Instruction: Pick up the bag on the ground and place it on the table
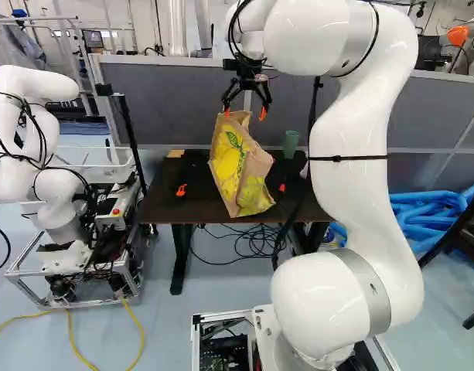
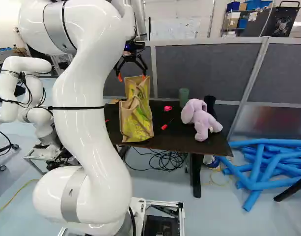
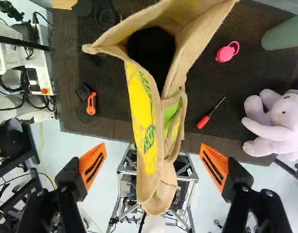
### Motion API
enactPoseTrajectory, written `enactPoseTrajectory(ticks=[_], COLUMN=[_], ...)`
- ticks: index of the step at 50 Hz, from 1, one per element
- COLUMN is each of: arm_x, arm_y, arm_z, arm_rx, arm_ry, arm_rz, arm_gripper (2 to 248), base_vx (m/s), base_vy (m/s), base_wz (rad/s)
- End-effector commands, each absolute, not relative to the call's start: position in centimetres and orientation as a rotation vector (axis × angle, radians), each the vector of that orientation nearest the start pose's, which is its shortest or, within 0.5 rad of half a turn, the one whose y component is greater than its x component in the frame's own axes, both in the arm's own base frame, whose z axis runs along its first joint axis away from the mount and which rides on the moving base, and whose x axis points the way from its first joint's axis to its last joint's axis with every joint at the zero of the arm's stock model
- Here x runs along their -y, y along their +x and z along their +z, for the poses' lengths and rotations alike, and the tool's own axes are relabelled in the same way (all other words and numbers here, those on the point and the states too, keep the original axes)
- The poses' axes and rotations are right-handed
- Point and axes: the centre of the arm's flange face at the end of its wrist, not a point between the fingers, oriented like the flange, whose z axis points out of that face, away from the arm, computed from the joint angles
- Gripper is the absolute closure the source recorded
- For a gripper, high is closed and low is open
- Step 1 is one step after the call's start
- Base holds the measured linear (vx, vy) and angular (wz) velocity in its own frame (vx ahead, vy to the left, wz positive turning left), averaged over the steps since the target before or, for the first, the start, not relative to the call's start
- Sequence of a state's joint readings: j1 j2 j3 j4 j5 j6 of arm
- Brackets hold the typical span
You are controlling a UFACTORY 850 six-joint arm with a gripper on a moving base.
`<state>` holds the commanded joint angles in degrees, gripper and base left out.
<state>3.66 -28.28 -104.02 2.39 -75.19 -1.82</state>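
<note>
Over the table (image 1: 161, 205), my gripper (image 1: 245, 112) stands just above the brown bag (image 1: 240, 166) with yellow and green print. The bag is upright on the tabletop near its front edge, leaning somewhat in the left base view. Seen from the wrist, the gripper (image 3: 153, 145) is open wide, and the bag (image 3: 151, 126) rises between its orange pads with a gap on either side. Neither finger touches it there. The bag's dark mouth gapes ahead of the fingers; its underside is hidden.
A purple plush toy (image 2: 202, 118), a green cup (image 2: 183, 97), a red screwdriver (image 3: 209, 114), a pink lid (image 3: 227, 51) and an orange-and-black tool (image 3: 91, 103) lie or stand on the table. Another robot (image 1: 39, 162) is at the left. Blue tubes (image 2: 263, 164) lie on the floor at the right.
</note>
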Motion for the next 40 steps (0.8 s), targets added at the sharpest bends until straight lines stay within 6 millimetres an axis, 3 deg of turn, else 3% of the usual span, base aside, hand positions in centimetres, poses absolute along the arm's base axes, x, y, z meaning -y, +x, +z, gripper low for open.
enactPoseTrajectory(ticks=[40], arm_x=[-4.42], arm_y=[63.39], arm_z=[65.80], arm_rx=[0.132], arm_ry=[-3.098], arm_rz=[-0.014], arm_gripper=[3], base_vx=[-0.065], base_vy=[-0.002], base_wz=[0.002])
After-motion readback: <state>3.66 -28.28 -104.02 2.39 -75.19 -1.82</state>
